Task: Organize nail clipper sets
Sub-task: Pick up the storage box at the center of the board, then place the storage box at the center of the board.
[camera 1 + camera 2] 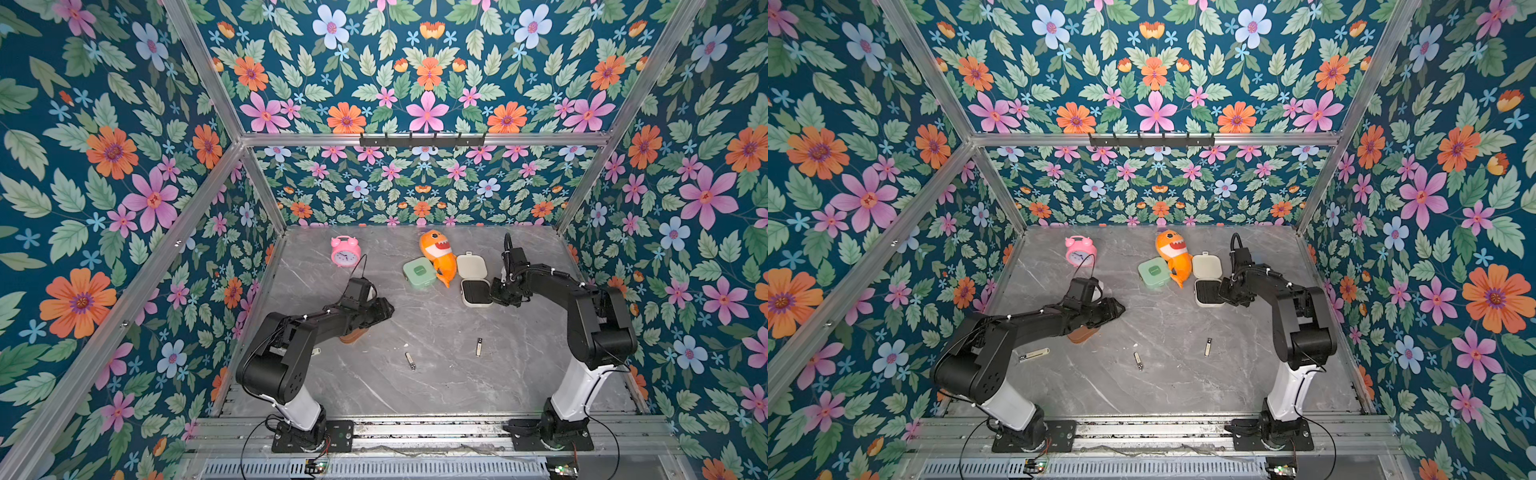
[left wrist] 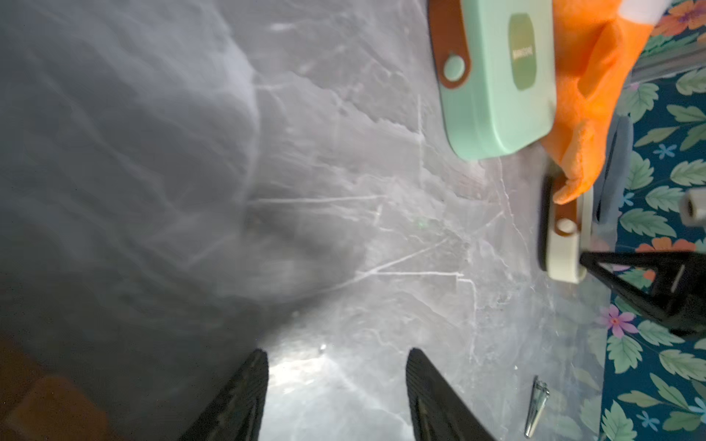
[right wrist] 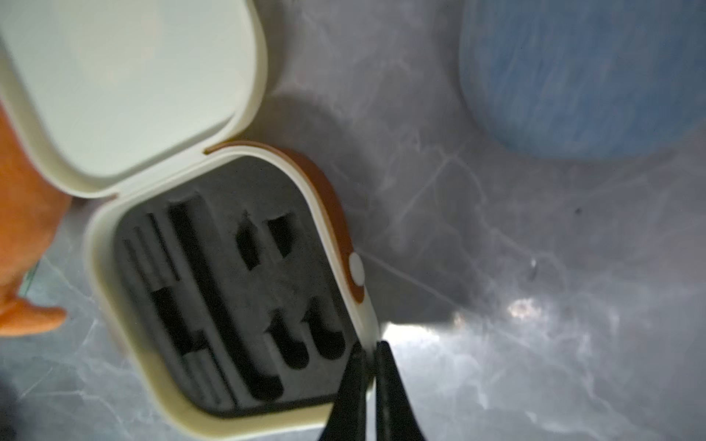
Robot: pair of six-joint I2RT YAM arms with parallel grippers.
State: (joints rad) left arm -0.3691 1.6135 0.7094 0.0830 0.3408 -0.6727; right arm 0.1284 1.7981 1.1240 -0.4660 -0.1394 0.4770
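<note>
The right gripper [image 3: 371, 378] pinches a corner of the wall of the open cream case [image 1: 471, 266], which sits right of centre in both top views with its black insert [image 3: 229, 290] exposed. An orange shark plush [image 1: 436, 253] lies between that case and the closed mint case [image 1: 419, 272], touching both. The left gripper [image 2: 336, 382] hangs with its fingers spread over bare table [image 1: 415, 395]. Its arm hides most of the brown case [image 1: 353, 334]. A metal clipper [image 1: 410, 360] and a second clipper [image 1: 479, 347] lie loose below centre. A pink alarm clock [image 1: 345, 250] stands at upper left.
</note>
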